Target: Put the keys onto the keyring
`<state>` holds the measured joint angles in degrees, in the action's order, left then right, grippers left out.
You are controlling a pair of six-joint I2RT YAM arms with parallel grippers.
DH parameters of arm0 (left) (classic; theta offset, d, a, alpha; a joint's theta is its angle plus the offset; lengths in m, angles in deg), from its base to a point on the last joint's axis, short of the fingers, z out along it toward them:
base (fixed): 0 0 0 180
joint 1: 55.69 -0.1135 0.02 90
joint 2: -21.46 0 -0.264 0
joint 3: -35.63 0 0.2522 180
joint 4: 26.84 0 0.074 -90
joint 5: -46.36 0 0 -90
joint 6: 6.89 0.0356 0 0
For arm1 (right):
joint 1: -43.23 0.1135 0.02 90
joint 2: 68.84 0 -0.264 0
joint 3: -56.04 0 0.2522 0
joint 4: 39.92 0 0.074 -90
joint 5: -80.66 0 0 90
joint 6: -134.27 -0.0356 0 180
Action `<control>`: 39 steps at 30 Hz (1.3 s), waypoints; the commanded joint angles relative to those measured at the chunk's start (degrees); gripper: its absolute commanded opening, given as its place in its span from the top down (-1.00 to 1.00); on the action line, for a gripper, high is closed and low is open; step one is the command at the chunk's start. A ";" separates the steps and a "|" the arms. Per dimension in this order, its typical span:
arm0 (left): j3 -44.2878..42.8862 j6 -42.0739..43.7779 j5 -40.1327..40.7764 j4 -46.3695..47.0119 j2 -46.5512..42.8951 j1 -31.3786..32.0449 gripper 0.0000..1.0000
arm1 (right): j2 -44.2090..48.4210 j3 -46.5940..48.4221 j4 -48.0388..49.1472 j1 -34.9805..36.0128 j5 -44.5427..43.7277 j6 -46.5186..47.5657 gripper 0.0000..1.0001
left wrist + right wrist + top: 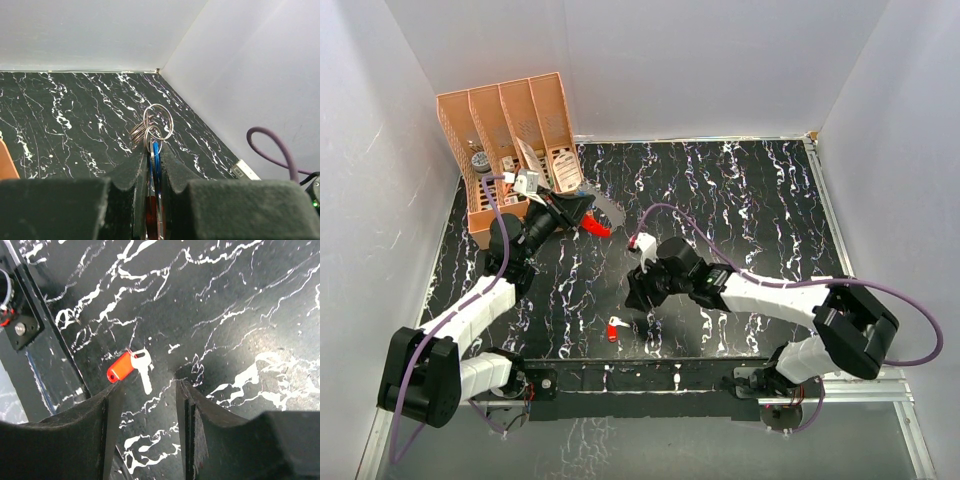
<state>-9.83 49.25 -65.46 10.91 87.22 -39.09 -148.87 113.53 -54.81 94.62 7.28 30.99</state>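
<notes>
The keyring [594, 226] is pinched between the pressed-together fingers of the left gripper [152, 150] and held above the table [750, 200], just beside the orange organiser [510, 120]. In the left wrist view, small wire rings [158, 122] are seen standing out past the fingertips, and the blue-headed key [156, 156], as it is judged to be, shows as a blue sliver wedged between the pads. The red-headed key [125, 369] lies flat on the table near its front edge, well apart from the keyring. The right gripper [150, 384] is spread over it with nothing held, and the key's head is seen beside one fingertip rather than centred in the gap. If the jaws are closed from here, the key could be nudged aside or clipped by its blade alone, since so thin a thing lying flat offers little to grip. A skewed pickup would leave its hole poorly presented to the rings, and a weak pinch could let it be dropped on the way across.
</notes>
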 commanded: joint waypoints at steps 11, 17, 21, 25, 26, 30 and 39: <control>0.59 0.04 0.47 2.37 -2.82 -0.42 1.00 | -2.99 -6.60 13.84 2.39 -4.23 3.38 0.11; 0.60 0.02 0.51 2.36 -2.98 -0.46 1.00 | -3.24 -10.38 20.18 2.45 -4.12 3.26 0.12; 0.76 0.01 0.47 2.13 -3.34 -0.50 1.00 | -0.92 -14.83 27.13 2.48 -2.69 3.90 0.11; 0.90 0.10 0.56 1.85 -3.57 -0.59 1.00 | 1.48 -17.21 31.78 2.48 -1.89 5.13 0.10; 0.86 0.06 0.55 1.86 -3.67 -0.60 1.00 | 1.91 -17.65 32.66 2.48 -1.86 5.50 0.10; 0.83 0.11 0.55 1.91 -3.70 -0.62 1.00 | 2.17 -19.05 36.47 2.48 -1.53 7.98 0.11; 1.03 -0.14 0.56 2.33 -3.59 -0.76 1.00 | -6.35 -21.73 49.80 2.48 8.11 16.95 0.12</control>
<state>-9.13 49.22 -65.20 10.76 86.04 -39.47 -151.93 93.59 -16.28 96.87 10.16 43.06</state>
